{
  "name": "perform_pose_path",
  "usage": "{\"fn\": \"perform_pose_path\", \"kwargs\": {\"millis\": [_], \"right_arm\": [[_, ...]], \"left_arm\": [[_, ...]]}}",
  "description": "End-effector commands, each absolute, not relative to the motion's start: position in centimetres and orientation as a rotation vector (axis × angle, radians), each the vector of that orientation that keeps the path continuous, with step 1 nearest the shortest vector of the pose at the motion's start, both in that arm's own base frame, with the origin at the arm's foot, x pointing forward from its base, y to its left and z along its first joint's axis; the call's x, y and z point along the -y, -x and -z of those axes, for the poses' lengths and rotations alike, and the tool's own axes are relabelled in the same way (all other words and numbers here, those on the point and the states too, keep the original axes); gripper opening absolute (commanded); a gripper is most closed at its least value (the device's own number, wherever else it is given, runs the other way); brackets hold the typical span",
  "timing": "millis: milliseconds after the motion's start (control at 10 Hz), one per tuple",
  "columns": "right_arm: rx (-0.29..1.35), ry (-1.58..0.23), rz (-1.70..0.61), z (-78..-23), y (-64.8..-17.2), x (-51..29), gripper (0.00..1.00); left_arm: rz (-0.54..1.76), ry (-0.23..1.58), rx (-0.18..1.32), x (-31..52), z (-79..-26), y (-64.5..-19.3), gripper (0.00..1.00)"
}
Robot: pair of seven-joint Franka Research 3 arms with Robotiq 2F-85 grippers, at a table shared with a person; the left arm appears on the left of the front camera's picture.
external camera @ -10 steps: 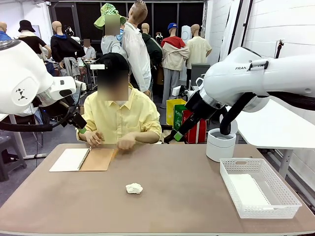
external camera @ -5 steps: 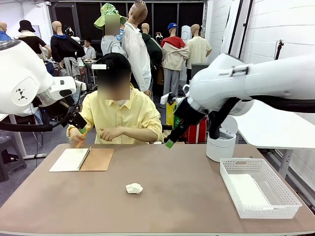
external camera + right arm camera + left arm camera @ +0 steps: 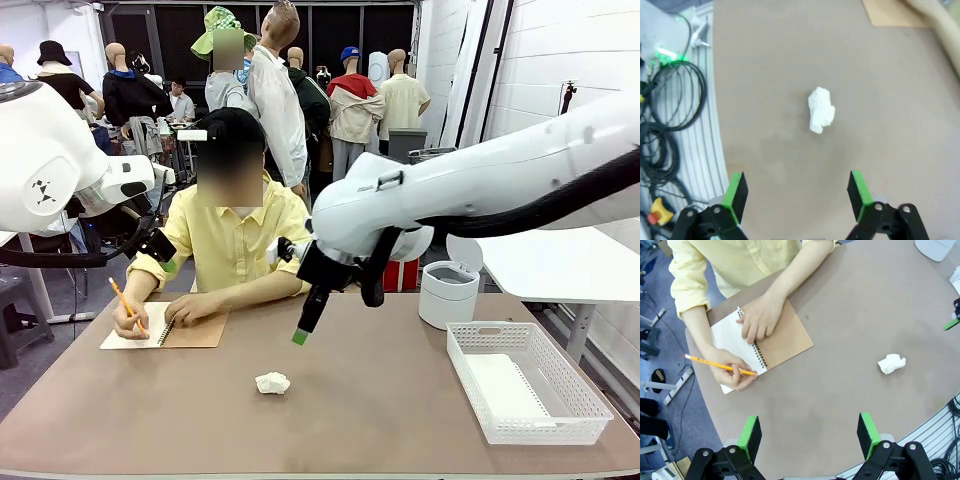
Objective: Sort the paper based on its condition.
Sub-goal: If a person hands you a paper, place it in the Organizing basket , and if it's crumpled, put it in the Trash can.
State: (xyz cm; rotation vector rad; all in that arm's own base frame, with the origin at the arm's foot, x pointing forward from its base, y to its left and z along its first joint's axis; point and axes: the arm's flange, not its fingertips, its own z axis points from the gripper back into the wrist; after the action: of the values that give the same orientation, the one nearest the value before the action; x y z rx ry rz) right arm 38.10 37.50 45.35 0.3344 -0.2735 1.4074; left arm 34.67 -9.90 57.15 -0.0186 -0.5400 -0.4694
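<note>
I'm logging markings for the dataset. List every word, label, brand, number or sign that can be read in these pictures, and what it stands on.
No text here can be read as words.
On the left arm: a dark emblem of dots, no letters.
On the right arm: a small dark mark, too blurred to read.
On the notebook: no legible writing on the page or cover.

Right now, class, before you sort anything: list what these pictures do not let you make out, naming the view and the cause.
- What is written in the notebook: in the left wrist view, a hand covers part of the page; in the front view, it is too small.
- Contents of the white bin: in the front view, its wall hides them.
- How many flat sheets lie in the basket: in the front view, they are too small to count.
</note>
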Motion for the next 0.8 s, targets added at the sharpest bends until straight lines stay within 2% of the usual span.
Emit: {"fn": "perform_pose_path", "kwargs": {"millis": [0, 300, 700], "right_arm": [[0.269, -0.331, -1.485, -44.77, -39.22, -38.48, 1.00], [0.252, -0.289, -1.527, -44.86, -39.11, -38.94, 1.00], [0.256, -0.326, -1.487, -43.98, -38.72, -39.19, 1.00]], "left_arm": [[0.470, 0.015, 0.541, 9.73, -57.19, -34.69, 1.00], [0.470, 0.015, 0.541, 9.73, -57.19, -34.69, 1.00], [0.470, 0.015, 0.541, 9.73, -57.19, -34.69, 1.00]]}}
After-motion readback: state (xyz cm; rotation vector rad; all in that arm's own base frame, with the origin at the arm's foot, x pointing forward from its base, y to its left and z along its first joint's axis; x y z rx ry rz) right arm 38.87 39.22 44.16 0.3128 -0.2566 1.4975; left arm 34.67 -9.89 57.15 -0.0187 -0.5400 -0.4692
